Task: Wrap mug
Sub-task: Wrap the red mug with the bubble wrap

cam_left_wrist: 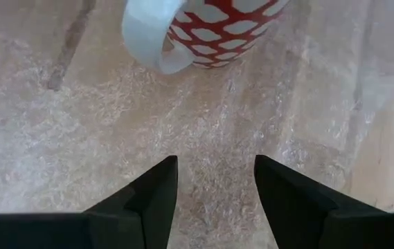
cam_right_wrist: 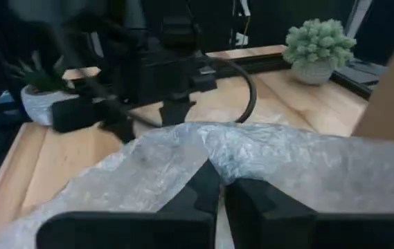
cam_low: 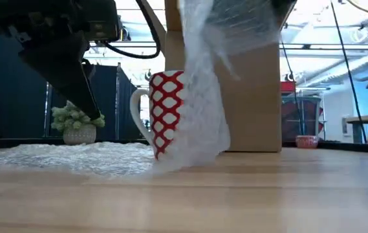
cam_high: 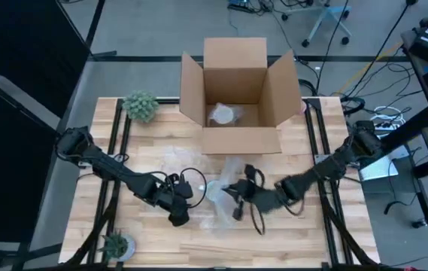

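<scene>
From above, you have the mug (cam_high: 215, 191) near the table's (cam_high: 304, 233) middle, before the cardboard box (cam_high: 234, 94), between both grippers. Level view: the red-and-white mug stands upright, bubble wrap (cam_low: 200, 90) draped over its right side. Your left gripper (cam_left_wrist: 215, 181) hovers spread and empty over the wrap. Your right gripper (cam_right_wrist: 221, 185) pinches a wrap fold. No writing is legible.
</scene>
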`<control>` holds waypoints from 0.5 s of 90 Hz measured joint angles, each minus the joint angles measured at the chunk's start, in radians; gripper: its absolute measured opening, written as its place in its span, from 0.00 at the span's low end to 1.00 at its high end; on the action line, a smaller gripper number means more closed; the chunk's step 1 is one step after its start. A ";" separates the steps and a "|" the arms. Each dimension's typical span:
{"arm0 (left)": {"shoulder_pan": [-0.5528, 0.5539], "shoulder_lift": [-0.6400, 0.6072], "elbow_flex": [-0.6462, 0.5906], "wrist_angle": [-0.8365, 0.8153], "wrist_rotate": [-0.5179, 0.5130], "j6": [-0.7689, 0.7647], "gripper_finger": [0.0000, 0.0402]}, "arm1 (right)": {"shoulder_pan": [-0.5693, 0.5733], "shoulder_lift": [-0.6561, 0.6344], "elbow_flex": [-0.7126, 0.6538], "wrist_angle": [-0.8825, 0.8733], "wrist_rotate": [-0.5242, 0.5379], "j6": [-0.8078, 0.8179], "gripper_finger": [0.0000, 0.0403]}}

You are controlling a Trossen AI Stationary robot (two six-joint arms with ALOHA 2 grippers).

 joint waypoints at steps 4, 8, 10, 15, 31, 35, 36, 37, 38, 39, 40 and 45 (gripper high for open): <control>0.000 -0.009 0.000 -0.005 0.000 0.000 0.45 | -0.027 0.014 0.000 0.028 -0.049 -0.002 0.00; 0.000 -0.024 0.003 -0.008 0.001 0.000 0.45 | -0.047 0.032 0.000 0.048 -0.090 -0.003 0.00; 0.000 -0.031 0.007 -0.012 0.000 0.000 0.45 | -0.054 0.042 0.000 0.058 -0.109 -0.003 0.00; 0.000 -0.055 0.022 -0.022 0.001 0.010 0.45 | -0.072 0.069 0.000 0.069 -0.152 -0.006 0.00; 0.000 -0.148 0.077 -0.019 -0.071 0.114 0.45 | -0.101 0.142 0.000 0.084 -0.201 -0.008 0.00; 0.007 -0.165 0.080 0.008 -0.118 0.149 0.45 | -0.103 0.150 0.000 0.087 -0.203 -0.015 0.00; 0.008 -0.167 0.080 0.014 -0.129 0.157 0.45 | -0.105 0.151 0.000 0.088 -0.203 -0.016 0.00; 0.011 -0.169 0.080 0.019 -0.139 0.166 0.45 | -0.106 0.152 0.000 0.091 -0.203 -0.018 0.00; 0.014 -0.171 0.080 0.024 -0.150 0.176 0.45 | -0.107 0.154 0.000 0.095 -0.203 -0.019 0.00; 0.018 -0.174 0.080 0.029 -0.157 0.185 0.45 | -0.107 0.155 0.000 0.099 -0.203 -0.020 0.00; 0.023 -0.175 0.080 0.035 -0.163 0.194 0.45 | -0.108 0.156 0.000 0.103 -0.203 -0.021 0.00; 0.046 -0.177 0.080 0.070 -0.171 0.239 0.45 | -0.111 0.158 0.000 0.111 -0.204 -0.022 0.00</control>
